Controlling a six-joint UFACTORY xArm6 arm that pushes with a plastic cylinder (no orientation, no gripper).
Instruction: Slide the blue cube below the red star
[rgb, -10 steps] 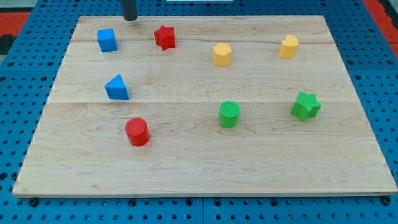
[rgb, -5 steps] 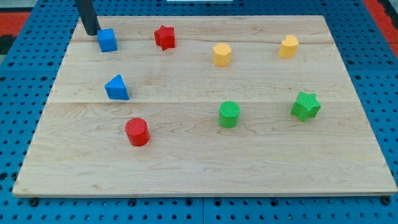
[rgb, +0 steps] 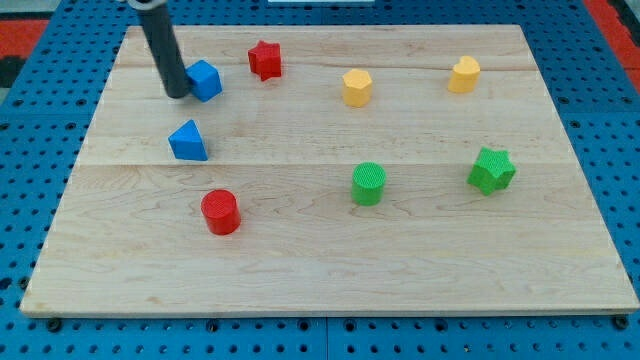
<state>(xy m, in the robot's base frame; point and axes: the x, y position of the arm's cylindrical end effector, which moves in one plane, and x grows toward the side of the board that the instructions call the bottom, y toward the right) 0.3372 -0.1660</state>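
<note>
The arm carries no gripper, so nothing is opened, closed or held; the blue cube (rgb: 205, 80) is only pushed by the rod. My tip (rgb: 178, 94) is placed on the board (rgb: 320, 270) against the cube's face toward the view's left, in contact or very nearly so. The blue cube is located near the board's top-left corner, turned corner-on, to the view's left of the red star (rgb: 265, 59) and slightly lower than it, with a gap between the two. The goal spot, directly toward the view's bottom of the star, is judged not yet reached. Several faults are to be anticipated. Because the cube is rotated, a push applied off its centre is likely to spin it further, and contact may be lost as my tip slips past an edge. If the push is directed too far toward the view's top, the cube can be driven into the red star, and the star, being the reference, is then displaced. An overlong push can carry the cube past the star toward the yellow block (rgb: 356, 87). The blue triangular block (rgb: 188, 141), nearer the bottom edge, is at risk if the rod is swung downward during repositioning.
</note>
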